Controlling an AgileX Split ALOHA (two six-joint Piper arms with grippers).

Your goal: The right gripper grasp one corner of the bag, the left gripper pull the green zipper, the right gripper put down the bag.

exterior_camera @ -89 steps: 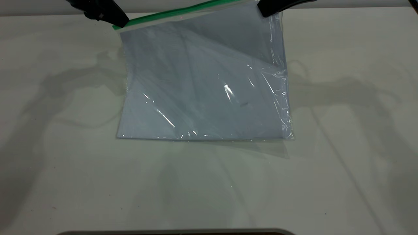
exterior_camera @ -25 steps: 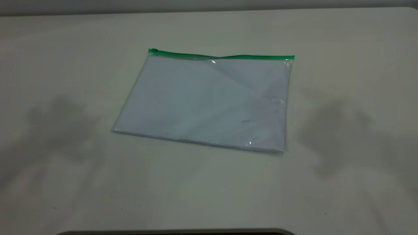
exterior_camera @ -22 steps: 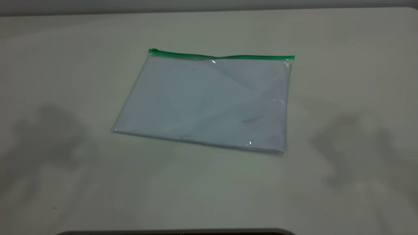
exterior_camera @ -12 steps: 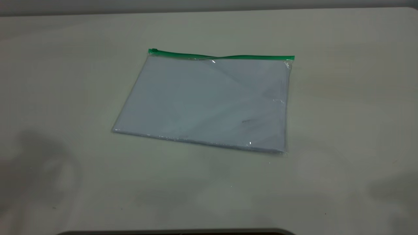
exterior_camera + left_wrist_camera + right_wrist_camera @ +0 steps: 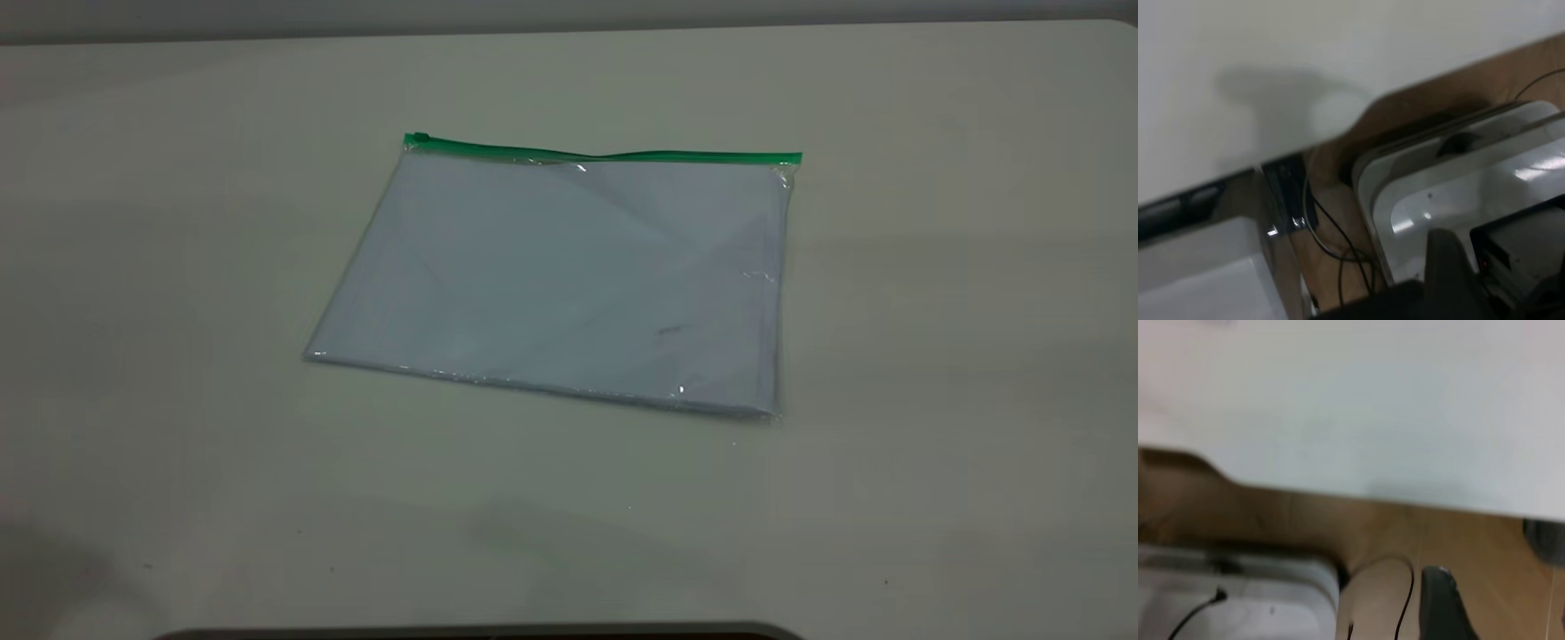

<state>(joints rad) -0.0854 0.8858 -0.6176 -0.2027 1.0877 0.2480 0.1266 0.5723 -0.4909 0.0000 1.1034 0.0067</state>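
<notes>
A: What lies nearest in the exterior view?

B: A dark curved edge (image 5: 480, 632) at the bottom of the picture, then bare table (image 5: 933, 498). No arm shows in that view.

A: And the bag?

B: The bag (image 5: 569, 284) lies flat near the middle of the table, with nothing touching it. Its near edge runs slightly askew, and the pale sheet inside fills most of it.

A: The zipper?

B: The zipper (image 5: 622, 156) runs along the far edge. Its slider (image 5: 416, 139) sits at the left end. The corner (image 5: 789, 162) at the right end lies down on the table like the rest.

A: Where are the grippers?

B: Off the table, both of them. In the left wrist view the left gripper (image 5: 1451, 267) shows one dark finger over a white bin (image 5: 1458, 193) and some cables (image 5: 1331, 247) on a wooden floor (image 5: 1338, 207), with the table edge beyond. I cannot tell how wide it stands.

A: And the right?

B: The right gripper (image 5: 1441, 607) shows one dark finger over the floor, beside a black cable (image 5: 1401, 587) and a grey-white container (image 5: 1238, 600), with the table beyond. Its opening I cannot tell either. Neither holds anything that can be seen.
</notes>
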